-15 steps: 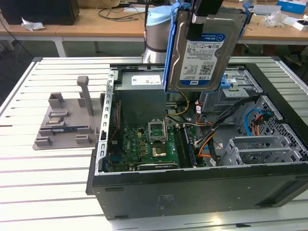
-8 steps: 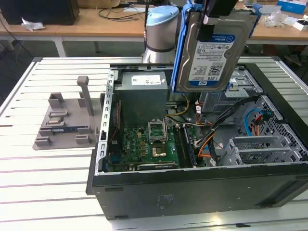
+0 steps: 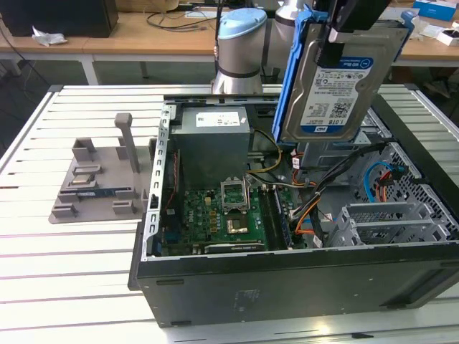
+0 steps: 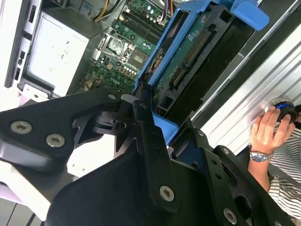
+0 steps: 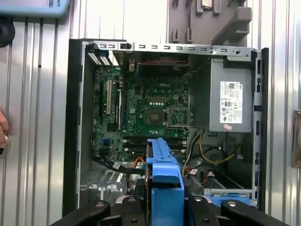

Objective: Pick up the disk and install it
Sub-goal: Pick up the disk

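From my remote seat I saw the gripper [image 3: 343,30] pinching the disk [image 3: 337,86] by its top end, jaws pressed against the blue rails. In the first wrist view a blue rail [image 5: 164,188] sat squeezed between the black fingers [image 5: 197,209]. The disk hung upright in the air over the open computer case [image 3: 287,287], toward the exterior view's right. Its lower edge stood just above the bundle of cables [image 3: 315,193], clear of the case's rim.

Below it, open room lay between the grey power-supply box [image 3: 211,143] and the grey drive cage [image 3: 387,222]. The motherboard [image 3: 222,215] filled the floor beside that gap. On the slatted table [image 3: 72,287], right next to the case, sat a grey fixture [image 3: 100,179].

The disk's white label with its blue band and barcodes faced the exterior camera. The power supply carried a white sticker [image 5: 230,101]. In the second wrist view a person's hand [image 4: 270,129] rested beside the table.
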Controlling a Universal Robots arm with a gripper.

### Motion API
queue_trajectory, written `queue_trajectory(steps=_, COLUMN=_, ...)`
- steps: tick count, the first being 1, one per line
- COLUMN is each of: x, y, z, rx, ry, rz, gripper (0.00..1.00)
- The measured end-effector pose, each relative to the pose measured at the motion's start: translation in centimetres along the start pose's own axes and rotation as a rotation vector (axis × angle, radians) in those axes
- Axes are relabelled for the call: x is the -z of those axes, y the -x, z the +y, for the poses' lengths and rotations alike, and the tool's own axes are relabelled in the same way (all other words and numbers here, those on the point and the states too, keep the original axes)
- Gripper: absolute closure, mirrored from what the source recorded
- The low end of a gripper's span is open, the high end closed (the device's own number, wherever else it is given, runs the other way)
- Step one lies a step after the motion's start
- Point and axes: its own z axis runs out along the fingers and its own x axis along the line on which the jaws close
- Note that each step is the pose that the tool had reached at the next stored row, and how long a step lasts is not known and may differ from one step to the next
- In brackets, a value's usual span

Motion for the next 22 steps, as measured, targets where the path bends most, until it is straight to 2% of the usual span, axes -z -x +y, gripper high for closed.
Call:
queue_trajectory(steps=3, x=-0.09, y=-0.81, z=-0.36, rx=-0.001, ry=0.0003, rz=0.0000, gripper=0.63)
queue_trajectory(steps=6, x=-0.12, y=-2.49, z=-0.55, rx=-0.001, ry=0.0002, rz=-0.0025, gripper=0.63)
queue_trajectory(steps=9, x=-0.12, y=-3.28, z=-0.73, rx=-0.001, ry=0.0002, rz=-0.0039, gripper=0.63)
queue_trajectory(steps=12, x=-0.13, y=-3.79, z=-1.26, rx=-0.001, ry=0.0006, rz=-0.0039, gripper=0.63)
queue_trajectory(steps=22, x=-0.11, y=-5.26, z=-4.00, rx=-0.001, ry=0.0026, rz=-0.0040, gripper=0.63)
